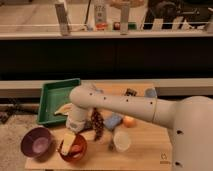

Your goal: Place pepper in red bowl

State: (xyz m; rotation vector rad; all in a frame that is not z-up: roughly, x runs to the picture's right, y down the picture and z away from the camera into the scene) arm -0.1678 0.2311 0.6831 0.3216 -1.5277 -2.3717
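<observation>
The red bowl (pixel 73 148) stands near the table's front left edge. A yellow pepper-like piece (pixel 67 143) lies inside it, against the left wall. My gripper (pixel 74 127) hangs at the end of the white arm, just above the bowl's back rim and right over that piece. I cannot tell whether the gripper touches the piece.
A purple bowl (pixel 36 143) sits left of the red bowl. A green tray (pixel 52 95) lies behind them with a pale item (pixel 62 108) at its front. A dark red bunch (pixel 96 123), a blue item (pixel 112 121), an orange (pixel 130 121) and a white cup (pixel 121 141) lie to the right.
</observation>
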